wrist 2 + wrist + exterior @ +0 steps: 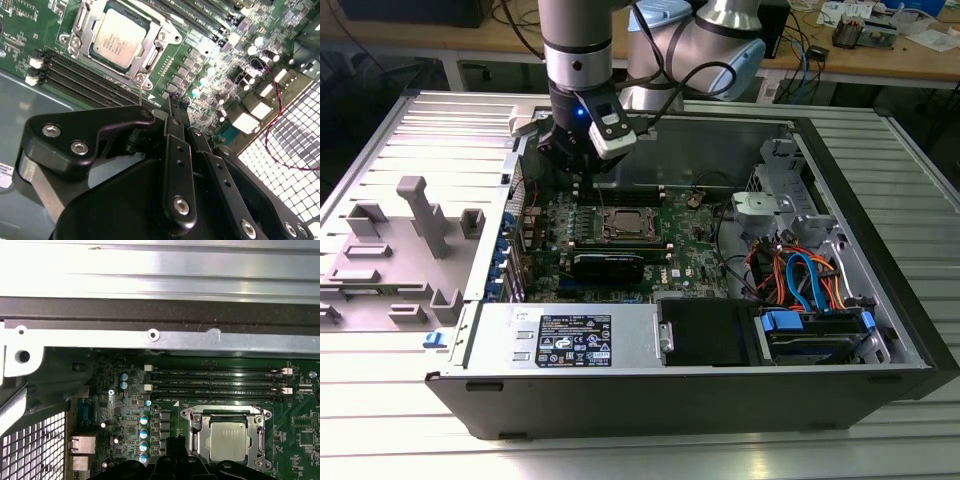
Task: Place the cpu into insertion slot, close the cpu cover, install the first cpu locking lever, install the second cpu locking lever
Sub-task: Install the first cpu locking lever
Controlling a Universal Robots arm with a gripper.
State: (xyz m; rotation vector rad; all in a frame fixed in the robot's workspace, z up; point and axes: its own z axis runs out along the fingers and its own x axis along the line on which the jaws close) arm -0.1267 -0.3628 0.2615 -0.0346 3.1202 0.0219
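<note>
the gripper [178,101] hangs over the board [215,75] with its two fingers pressed together, and i see nothing pinched between them, so i judge it is free and touches nothing. the cpu [119,40] lies flat in the slot [135,15], ahead of the fingertips and lower, apart from them. the cover [86,40] seems to lie down around the chip as a frame, its window leaving the silver top bare; probably this is why the chip sits so straight and even. the memory slots [85,75] run just beside the cover, between it and the gripper. the levers [151,56] along the sides of the cover are thin and hard to follow, so i cannot tell if they are hooked under their catches. in the second wrist view the gripper's own black body hides the board under it, and in the first wrist view the near edge of the slot is cut off behind the fingertips.
</note>
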